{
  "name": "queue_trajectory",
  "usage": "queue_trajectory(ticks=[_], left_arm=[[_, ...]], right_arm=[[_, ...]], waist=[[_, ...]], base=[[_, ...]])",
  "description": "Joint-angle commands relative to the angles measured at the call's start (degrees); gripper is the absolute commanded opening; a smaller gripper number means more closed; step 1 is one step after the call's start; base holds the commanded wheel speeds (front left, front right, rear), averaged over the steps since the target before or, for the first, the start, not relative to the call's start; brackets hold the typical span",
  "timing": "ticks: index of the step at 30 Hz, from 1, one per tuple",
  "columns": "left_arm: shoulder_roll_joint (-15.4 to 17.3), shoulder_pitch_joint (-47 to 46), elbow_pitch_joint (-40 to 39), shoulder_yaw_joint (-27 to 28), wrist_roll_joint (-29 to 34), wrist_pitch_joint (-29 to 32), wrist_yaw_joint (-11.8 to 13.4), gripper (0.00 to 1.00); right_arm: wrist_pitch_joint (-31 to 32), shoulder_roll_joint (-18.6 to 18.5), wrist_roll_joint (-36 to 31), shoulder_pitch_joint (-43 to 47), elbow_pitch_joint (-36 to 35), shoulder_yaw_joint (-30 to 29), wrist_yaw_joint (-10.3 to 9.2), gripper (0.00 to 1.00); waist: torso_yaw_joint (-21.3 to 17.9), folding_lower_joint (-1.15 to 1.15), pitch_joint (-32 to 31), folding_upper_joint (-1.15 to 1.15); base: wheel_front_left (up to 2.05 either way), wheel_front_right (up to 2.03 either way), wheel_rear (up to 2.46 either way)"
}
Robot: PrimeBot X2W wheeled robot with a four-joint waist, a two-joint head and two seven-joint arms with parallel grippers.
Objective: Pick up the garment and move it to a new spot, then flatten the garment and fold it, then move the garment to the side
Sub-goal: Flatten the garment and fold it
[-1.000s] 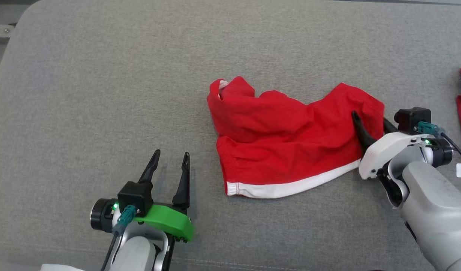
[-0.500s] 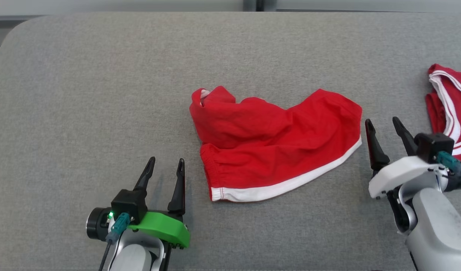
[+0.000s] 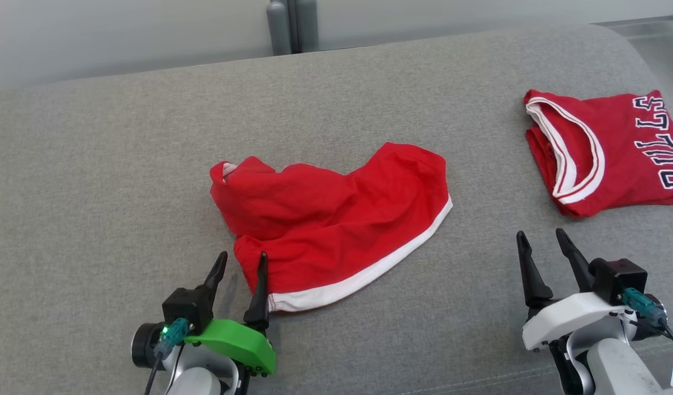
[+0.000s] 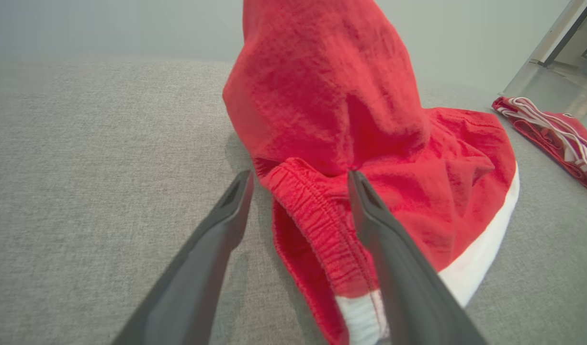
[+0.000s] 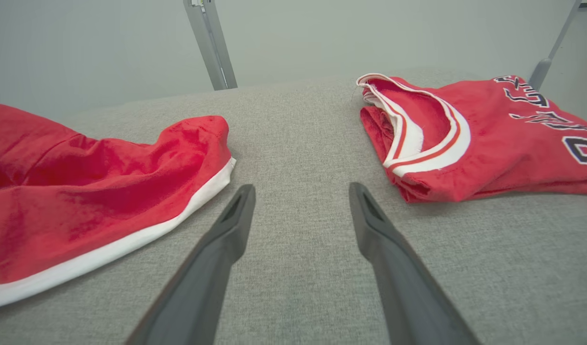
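Red shorts (image 3: pixel 336 219) lie crumpled, well apart from the Bulls jersey (image 3: pixel 616 153). Left gripper (image 3: pixel 243 256), fingers spread, straddles their waistband (image 4: pixel 317 211) end farthest from the jersey; right gripper (image 3: pixel 540 233), spread and empty, sits near it. Pinch the elastic squarely

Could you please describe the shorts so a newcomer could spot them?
Two red garments lie on the grey cushion. The shorts are the crumpled one near its middle, by the left gripper. Unlike the jersey on the right, they bear no lettering, only a white hem.
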Motion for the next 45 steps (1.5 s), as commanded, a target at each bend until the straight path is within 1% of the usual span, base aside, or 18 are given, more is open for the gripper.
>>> queue_trajectory(ticks=[1,3,9,10,11,12,13,17,20,24,30,32,38,39,40,41,43,45], left_arm=[[0.2,-0.7,0.4,-0.1,-0.3,0.0,0.0,1.0],[0.2,-1.3,1.8,-0.3,-1.3,0.0,-0.1,1.0],[0.2,-3.6,6.3,-1.1,-3.5,0.0,0.6,1.0],[0.2,-4.1,7.1,-1.3,-3.0,0.0,0.7,0.88],[0.2,-4.7,7.8,-1.3,-2.7,0.0,0.6,0.47],[0.2,-5.1,8.5,-1.2,-2.6,0.0,0.4,0.38],[0.2,-5.5,9.1,-1.0,-2.4,0.0,0.3,0.0],[0.2,-7.6,11.6,0.4,-0.9,0.0,-0.1,0.0],[0.5,-9.1,11.9,2.6,0.2,0.0,0.3,0.0],[1.7,-10.8,11.9,5.7,1.8,0.0,0.6,0.0],[3.8,-13.0,14.7,7.7,4.5,0.0,-0.1,0.0],[3.8,-13.8,14.8,8.9,5.1,0.0,-0.4,0.0],[2.4,-12.4,10.6,11.5,5.5,0.0,-1.1,0.0],[2.1,-11.8,10.0,11.8,5.4,0.0,-1.3,0.19],[1.8,-11.2,9.6,11.9,5.2,0.0,-1.7,0.49],[1.5,-10.5,9.5,12.2,4.8,0.0,-2.0,1.0],[0.9,-9.3,10.0,12.2,3.8,0.0,-2.9,1.0],[0.7,-8.8,10.3,12.3,3.1,0.0,-3.2,1.0]], right_arm=[[-0.2,0.2,-0.2,0.5,-0.3,0.0,-0.05,1.0],[-0.2,0.2,-0.4,0.5,-0.5,0.1,-0.05,1.0],[-0.2,0.1,-0.5,0.5,-0.4,0.0,-0.05,1.0],[-0.2,0.2,-0.4,0.5,-0.3,0.1,-0.05,1.0],[-0.2,0.2,-0.3,0.3,-0.3,0.1,-0.06,1.0],[-0.2,0.2,-0.1,0.1,-0.4,0.1,-0.05,1.0],[-0.2,0.3,0.0,-0.1,-0.4,0.2,-0.05,1.0],[-0.2,0.6,0.4,-1.0,-0.8,0.2,-0.05,1.0],[-0.2,0.7,0.6,-1.4,-1.2,0.0,-0.06,1.0],[-0.2,0.8,0.9,-2.0,-1.6,-0.1,-0.05,1.0],[-0.2,1.0,1.2,-2.8,-1.6,-0.3,-0.05,1.0],[-0.2,0.9,1.2,-2.9,-1.7,-0.5,-0.05,1.0],[-0.2,1.1,1.3,-2.1,-1.1,-1.4,-0.06,1.0],[-0.2,1.3,1.4,-1.8,-1.0,-1.5,-0.05,1.0],[-0.2,1.4,1.4,-1.6,-0.8,-1.5,-0.05,1.0],[-0.2,1.6,1.4,-1.4,-0.7,-1.4,-0.05,1.0],[-0.2,1.8,1.3,-1.1,-0.2,-1.3,-0.05,1.0],[-0.2,1.9,1.3,-1.0,0.0,-1.2,-0.05,1.0]], waist=[[-1.8,0.0,-0.9,0.0],[-2.2,0.0,-0.8,0.0],[-3.0,0.0,-0.3,0.0],[-3.1,0.0,-0.2,0.0],[-3.2,0.0,0.1,0.0],[-3.3,0.0,0.3,0.0],[-3.5,0.0,0.5,0.0],[-3.8,0.0,1.7,0.0],[-4.0,0.0,2.6,0.0],[-4.4,0.0,3.8,0.0],[-5.3,0.0,5.3,0.0],[-5.4,0.0,5.8,0.0],[-4.8,0.0,5.1,0.0],[-4.6,0.0,4.7,0.0],[-4.3,0.0,4.2,0.0],[-4.1,0.0,3.7,0.0],[-3.6,0.0,2.7,0.0],[-3.4,0.0,2.2,0.0]], base=[[0.0,0.0,0.0],[0.0,0.0,0.0],[0.0,0.0,0.0],[0.0,0.0,0.0],[0.0,0.0,0.0],[0.0,0.0,0.0],[0.0,0.0,0.0],[0.0,0.0,0.0],[0.0,0.0,0.0],[0.0,0.0,0.0],[0.0,0.0,0.0],[0.0,0.0,0.0],[0.0,0.0,0.0],[0.0,0.0,0.0],[0.0,0.0,0.0],[0.0,0.0,0.0],[0.0,0.0,0.0],[0.0,0.0,0.0]])
